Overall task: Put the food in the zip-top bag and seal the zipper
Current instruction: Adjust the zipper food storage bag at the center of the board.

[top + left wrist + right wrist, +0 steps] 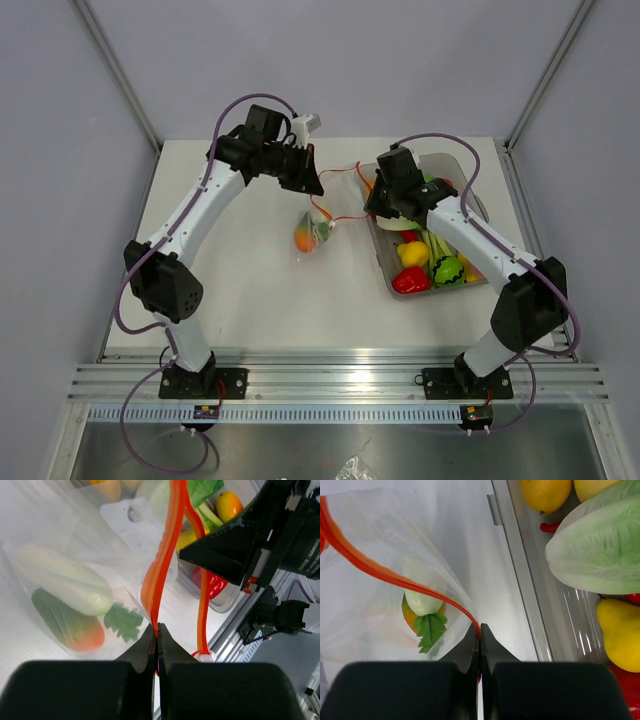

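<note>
The clear zip-top bag point(318, 247) hangs above the table between my two grippers. Its red-orange zipper point(322, 210) is stretched from one to the other. My left gripper point(310, 183) is shut on the zipper point(161, 565) along one side of the open mouth, with the white slider point(205, 656) away from the jaws. My right gripper point(373, 198) is shut on the zipper point(395, 575) along the opposite side. Inside the bag lies food: a white radish with a green leaf point(421, 601) on top of an orange piece point(82, 636). More food, such as a red pepper point(411, 281), sits in the tub.
A grey translucent tub point(472, 185) stands to the right of the bag and holds several toy fruits and vegetables: a yellow pear point(620, 632), a pale green cabbage point(600, 555) and a lemon point(545, 494). Its long wall point(520, 580) runs just right of my right gripper.
</note>
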Robot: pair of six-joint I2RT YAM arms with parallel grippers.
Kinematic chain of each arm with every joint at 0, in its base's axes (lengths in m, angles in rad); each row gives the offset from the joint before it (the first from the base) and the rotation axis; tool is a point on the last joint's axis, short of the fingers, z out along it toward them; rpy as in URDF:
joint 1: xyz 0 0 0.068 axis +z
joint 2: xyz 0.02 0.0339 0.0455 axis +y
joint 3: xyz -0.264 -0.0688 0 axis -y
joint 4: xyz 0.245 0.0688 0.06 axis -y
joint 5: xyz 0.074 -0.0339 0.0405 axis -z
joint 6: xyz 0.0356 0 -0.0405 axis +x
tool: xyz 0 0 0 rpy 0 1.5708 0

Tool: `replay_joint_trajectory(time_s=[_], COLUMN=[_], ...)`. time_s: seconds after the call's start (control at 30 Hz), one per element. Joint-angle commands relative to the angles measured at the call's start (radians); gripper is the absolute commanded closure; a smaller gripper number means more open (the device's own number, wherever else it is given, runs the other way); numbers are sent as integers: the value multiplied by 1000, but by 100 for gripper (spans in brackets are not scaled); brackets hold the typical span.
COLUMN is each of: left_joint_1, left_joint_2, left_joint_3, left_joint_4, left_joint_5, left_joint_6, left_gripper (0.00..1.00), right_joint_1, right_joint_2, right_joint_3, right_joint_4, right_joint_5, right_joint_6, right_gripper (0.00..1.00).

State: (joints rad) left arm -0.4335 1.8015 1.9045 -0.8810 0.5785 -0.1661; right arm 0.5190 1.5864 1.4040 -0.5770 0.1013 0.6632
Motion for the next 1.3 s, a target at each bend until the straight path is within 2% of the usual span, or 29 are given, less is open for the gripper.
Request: replay_joint_trajectory(time_s=[0.0, 0.2, 0.3, 0.4, 0.47, 0.5, 0.57, 0.67, 0.8, 0.87, 0.93, 1.0, 1.1, 1.27], left_joint_1=[-30, -82, -93, -93, -96, -96, -96, -96, -97, -99, -100, -105, -106, -106], left_joint_2=[-27, -5, 5, 13, 19, 22, 21, 22, 19, 22, 24, 41, 53, 47], left_joint_3=[-64, -136, -122, -108, -102, -99, -99, -97, -91, -87, -59, -29, -21, -65], left_joint_4=[48, 103, 105, 109, 106, 106, 108, 109, 114, 129, 131, 97, 76, 106], left_joint_5=[-6, -28, -37, -45, -45, -48, -46, -46, -54, -62, -59, -63, -55, -46], left_joint_6=[-26, -67, -76, -87, -89, -87, -87, -88, -98, -119, -121, -108, -96, -99], left_gripper=[100, 100, 100, 100, 100, 100, 100, 100, 100, 100, 100, 100, 100, 100], right_joint_1=[0, -19, -31, -42, -45, -47, -59, -94, -146, -165, -163, -142, -27, -7], right_joint_2=[52, 54, 8, -49, -80, -113, -152, -254, -301, -278, -258, -244, -237, -270], right_joint_3=[10, -28, -60, -71, -71, -74, -80, -112, -207, -249, -264, -284, -235, -270], right_joint_4=[-11, -7, -14, -27, -41, -47, -58, -61, -32, 17, 71, 161, 105, 110], right_joint_5=[52, 70, 86, 98, 104, 113, 120, 127, 164, 141, 88, -29, 72, 69], right_joint_6=[-34, -16, -17, -25, -31, -33, -28, -4, 134, 191, 230, 220, 161, 180], right_gripper=[100, 100, 86, 63, 40, 34, 24, 18, 7, 5, 9, 16, 16, 14])
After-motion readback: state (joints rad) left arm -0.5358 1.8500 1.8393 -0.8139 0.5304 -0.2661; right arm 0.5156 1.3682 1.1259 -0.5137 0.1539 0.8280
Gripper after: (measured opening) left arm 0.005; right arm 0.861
